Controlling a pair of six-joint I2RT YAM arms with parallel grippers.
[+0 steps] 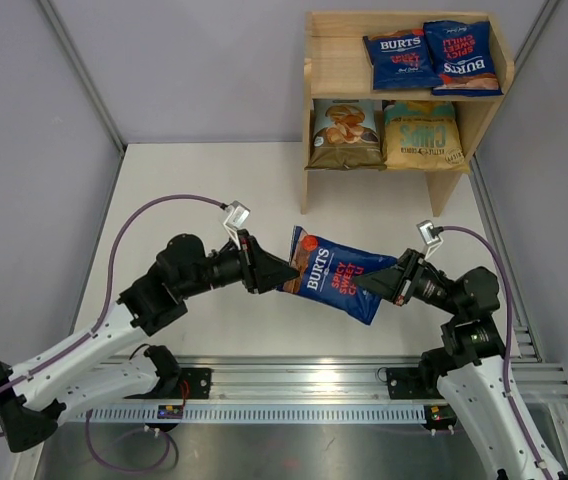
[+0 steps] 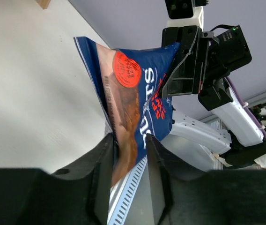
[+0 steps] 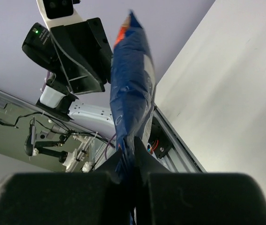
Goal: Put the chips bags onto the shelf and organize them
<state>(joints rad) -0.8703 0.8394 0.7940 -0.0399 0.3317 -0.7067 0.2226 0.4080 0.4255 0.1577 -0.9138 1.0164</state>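
Observation:
A dark blue BURTS chips bag [image 1: 329, 275] hangs in the air above the table's middle, between both grippers. My right gripper [image 1: 389, 283] is shut on its right end; in the right wrist view the fingers [image 3: 132, 145] pinch the bag's seam [image 3: 130, 93]. My left gripper [image 1: 286, 270] is at the bag's left end. In the left wrist view its jaws [image 2: 129, 138] stand apart with the bag's corner [image 2: 133, 84] slanting between them. The wooden shelf [image 1: 336, 52] stands at the back right.
Two BURTS bags [image 1: 401, 58] [image 1: 462, 57] lie on the shelf's top tier. A pale blue and brown bag [image 1: 345, 132] and a golden-yellow bag [image 1: 422, 134] stand on the lower tier. A metal rail [image 1: 294, 385] runs along the near edge.

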